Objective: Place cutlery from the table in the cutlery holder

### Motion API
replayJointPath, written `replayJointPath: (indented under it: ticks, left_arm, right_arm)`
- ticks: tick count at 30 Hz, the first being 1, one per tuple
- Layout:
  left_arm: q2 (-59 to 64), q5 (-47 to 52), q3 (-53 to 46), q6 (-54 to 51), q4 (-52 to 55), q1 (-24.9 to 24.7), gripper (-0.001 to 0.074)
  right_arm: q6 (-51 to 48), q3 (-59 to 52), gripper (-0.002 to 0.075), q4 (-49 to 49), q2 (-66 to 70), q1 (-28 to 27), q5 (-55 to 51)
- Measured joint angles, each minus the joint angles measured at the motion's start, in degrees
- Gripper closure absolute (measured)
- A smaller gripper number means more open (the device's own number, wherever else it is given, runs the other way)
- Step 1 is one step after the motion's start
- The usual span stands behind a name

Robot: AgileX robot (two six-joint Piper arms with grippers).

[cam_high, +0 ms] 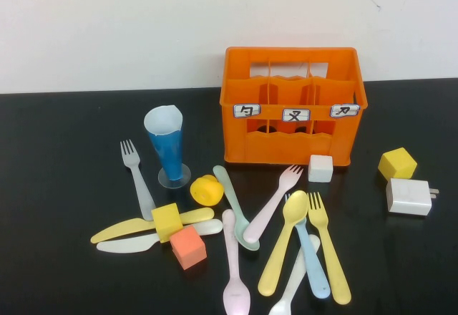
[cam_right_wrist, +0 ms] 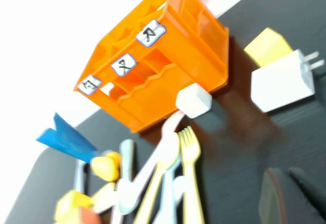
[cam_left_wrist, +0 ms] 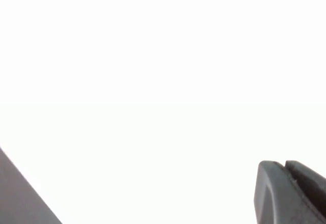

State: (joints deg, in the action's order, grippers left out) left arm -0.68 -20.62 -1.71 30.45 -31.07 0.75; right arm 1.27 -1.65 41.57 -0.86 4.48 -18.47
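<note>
The cutlery lies scattered on the black table in front of the orange cutlery holder. It includes a pale fork, a yellow knife, a white knife, a mint spoon, a pink fork, a pink spoon, a yellow spoon and a yellow fork. Neither gripper shows in the high view. My right gripper hovers over bare table to the right of the yellow fork, with the holder beyond. My left gripper faces a white wall, shut and empty.
A blue cone cup stands left of the holder. Cubes lie among the cutlery: yellow, salmon, white and another yellow. A small yellow cap-like piece and a white plug adapter also lie there.
</note>
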Motion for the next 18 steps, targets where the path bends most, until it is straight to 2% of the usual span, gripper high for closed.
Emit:
replayJointPath:
  ticks: [5, 10, 14, 18]
  left_arm:
    - [0.0, -0.4, 0.0, -5.89, 0.07, 0.0, 0.0736]
    - [0.0, 2.48, 0.3, -8.44, 5.86, 0.0, 0.0736]
    - [0.31, 18.85, 7.36, -11.39, 10.99, 0.0, 0.0736]
    - [6.32, 36.92, 17.75, -19.2, 15.22, 0.0, 0.0736]
  right_arm:
    - [-0.66, 0.0, 0.0729, -3.73, 0.0, 0.0, 0.0]
    - [-3.97, 0.0, 0.0729, -4.61, 0.0, 0.0, 0.0]
    - [-4.87, 0.0, 0.0729, -4.71, 0.0, 0.0, -0.1]
    - [-5.24, 0.0, 0.0729, -4.69, 0.0, 0.0, -0.21]
